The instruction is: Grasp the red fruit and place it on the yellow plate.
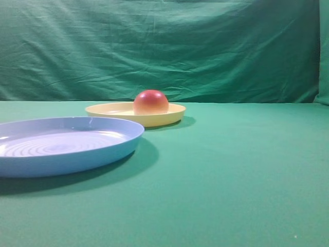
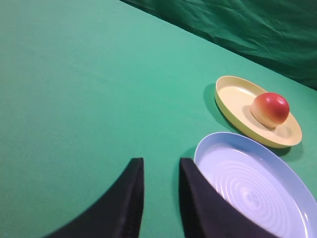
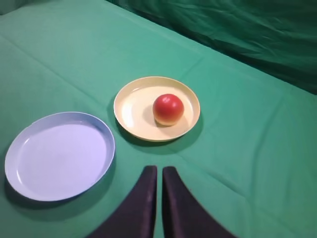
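You have the red fruit (image 3: 168, 109) sitting on the yellow plate (image 3: 132, 106) | right gripper (image 3: 159, 173) clenched, holding nothing | left gripper (image 2: 161, 171) parted, empty | blue plate (image 3: 29, 168) beside.

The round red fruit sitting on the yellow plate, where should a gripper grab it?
Grab the smooth dome-shaped red fruit around its widest middle, coming straight down from above. It sits flat-side down on the shallow pale-yellow plastic plate, whose low rim would probably get in the way of a sideways reach, while its rounded sides stand clear for the fingers.
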### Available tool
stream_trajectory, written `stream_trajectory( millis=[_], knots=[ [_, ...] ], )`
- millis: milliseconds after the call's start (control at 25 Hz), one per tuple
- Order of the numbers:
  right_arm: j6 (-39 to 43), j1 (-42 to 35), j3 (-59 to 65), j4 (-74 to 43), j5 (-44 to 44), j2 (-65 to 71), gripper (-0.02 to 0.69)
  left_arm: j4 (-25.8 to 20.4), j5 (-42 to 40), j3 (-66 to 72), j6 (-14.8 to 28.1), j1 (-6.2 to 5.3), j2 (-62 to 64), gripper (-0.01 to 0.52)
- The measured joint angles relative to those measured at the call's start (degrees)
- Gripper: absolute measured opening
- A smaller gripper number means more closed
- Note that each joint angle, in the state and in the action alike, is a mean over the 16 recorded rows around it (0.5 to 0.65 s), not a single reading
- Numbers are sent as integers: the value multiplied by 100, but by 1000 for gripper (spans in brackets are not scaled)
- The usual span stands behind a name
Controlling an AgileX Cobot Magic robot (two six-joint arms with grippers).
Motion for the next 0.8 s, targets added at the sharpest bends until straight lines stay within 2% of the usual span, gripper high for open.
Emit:
stream_trajectory(
  millis=[240,480,800],
  knots=[
    [0,0,554,-22,304,-1142,0,0,0,0,0,0,0,157],
    [0,-66,687,-156,597,-1667,0,0,0,0,0,0,0,157],
    [0,-888,748,-316,561,-1993,0,0,0,0,0,0,0,157]
  ],
)
